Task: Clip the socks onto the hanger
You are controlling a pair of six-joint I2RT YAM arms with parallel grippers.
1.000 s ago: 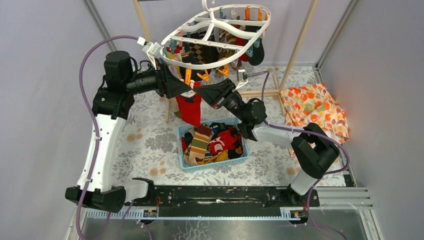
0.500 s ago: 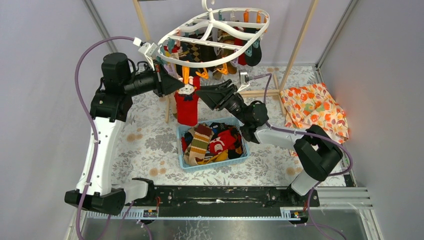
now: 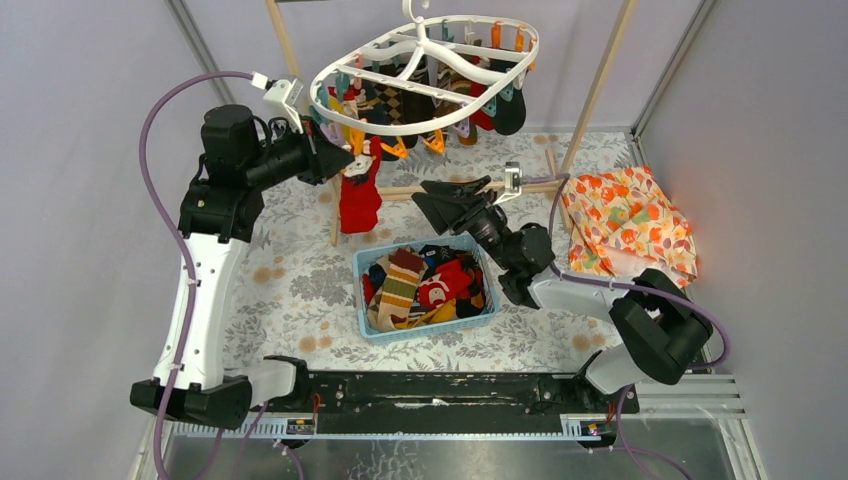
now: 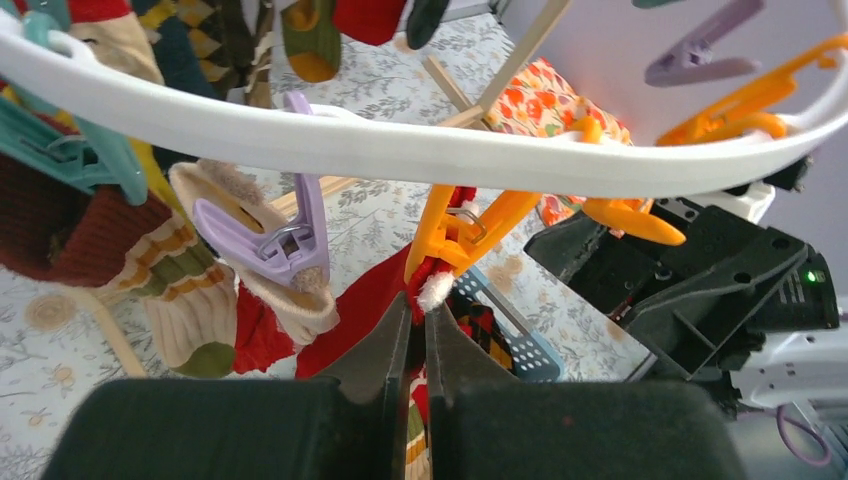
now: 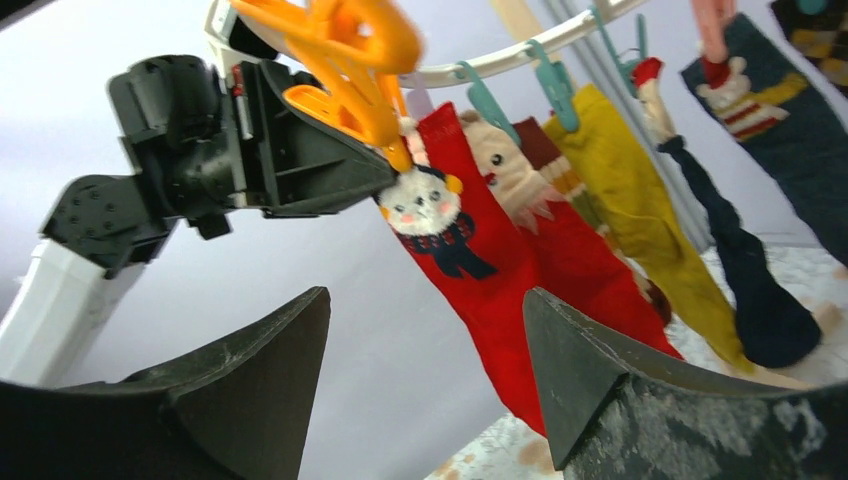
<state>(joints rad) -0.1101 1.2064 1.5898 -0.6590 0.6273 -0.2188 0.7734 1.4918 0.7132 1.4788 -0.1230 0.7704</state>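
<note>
The red sock [image 3: 358,200] hangs from an orange clip [image 4: 450,235] on the hanger [image 4: 400,150], our left pincer [image 4: 415,305] closed on its cuff, right pincer [image 5: 427,300] open, empty; we fear a thin bite lets it drop

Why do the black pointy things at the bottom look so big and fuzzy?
Right wrist view: the right claw sits close to the lens, so it looms huge and soft; the red fabric sock with a white cartoon face is sharper. Left wrist view: the left claw is dark and blurry too.
</note>
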